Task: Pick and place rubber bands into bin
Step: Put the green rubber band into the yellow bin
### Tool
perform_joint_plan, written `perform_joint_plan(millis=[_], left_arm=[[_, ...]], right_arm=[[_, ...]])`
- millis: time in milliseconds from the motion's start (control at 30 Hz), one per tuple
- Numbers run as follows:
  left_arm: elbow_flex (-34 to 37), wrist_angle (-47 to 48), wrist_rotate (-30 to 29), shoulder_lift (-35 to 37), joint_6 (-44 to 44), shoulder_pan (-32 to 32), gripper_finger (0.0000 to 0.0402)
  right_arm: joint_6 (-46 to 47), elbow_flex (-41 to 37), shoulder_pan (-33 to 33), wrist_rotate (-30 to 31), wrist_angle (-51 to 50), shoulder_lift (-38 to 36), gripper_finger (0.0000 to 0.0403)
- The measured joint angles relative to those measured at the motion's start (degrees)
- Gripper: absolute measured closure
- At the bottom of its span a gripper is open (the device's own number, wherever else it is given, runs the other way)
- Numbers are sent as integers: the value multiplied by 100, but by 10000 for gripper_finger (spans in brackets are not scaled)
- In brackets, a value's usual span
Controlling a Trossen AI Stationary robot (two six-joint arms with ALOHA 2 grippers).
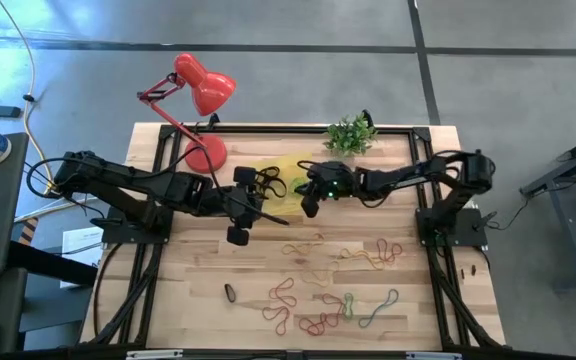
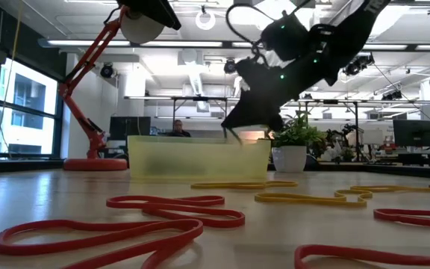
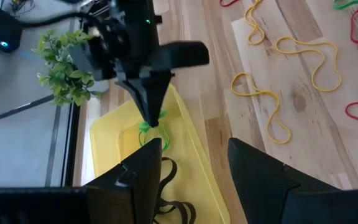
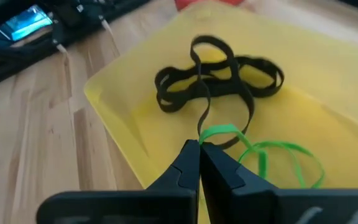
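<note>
The bin (image 1: 286,170) is a shallow yellow tray at the far middle of the table, with black rubber bands (image 4: 219,78) lying on its floor. My right gripper (image 4: 199,149) is shut over the bin's right side and holds a green rubber band (image 4: 253,152). It also shows above the bin (image 2: 200,157) in the low view (image 2: 237,123). My left gripper (image 3: 194,168) is open and hovers just left of the bin (image 1: 240,225), touching nothing. Several loose red, yellow and green bands (image 1: 318,300) lie flat on the near half of the table. My right gripper pinches the green band at one end of its loop (image 4: 215,134) between its two fingertips. The fingers come from above, slanting in from the table's right. The rest of the loop (image 4: 291,162) trails slack below the tips inside the bin.
A red desk lamp (image 1: 200,95) stands at the far left corner and a small potted plant (image 1: 351,133) at the far edge, right of the bin. Yellow bands (image 1: 368,255) and a small black band (image 1: 230,293) lie on the wooden top.
</note>
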State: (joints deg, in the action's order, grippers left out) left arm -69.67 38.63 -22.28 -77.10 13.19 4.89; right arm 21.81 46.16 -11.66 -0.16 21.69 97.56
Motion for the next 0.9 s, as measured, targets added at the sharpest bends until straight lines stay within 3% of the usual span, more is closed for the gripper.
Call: perform_joint_plan(millis=[200, 567, 900], left_arm=[[0, 0, -10, 0, -2, 0, 229], [0, 166, -2, 0, -102, 2, 229], [0, 214, -40, 0, -120, 4, 229]], right_arm=[[-3, 532, 0, -32, -293, 502, 402], [-797, 1941, -24, 837, -2532, 872, 401], [-641, 1953, -357, 261, -3030, 872, 402]])
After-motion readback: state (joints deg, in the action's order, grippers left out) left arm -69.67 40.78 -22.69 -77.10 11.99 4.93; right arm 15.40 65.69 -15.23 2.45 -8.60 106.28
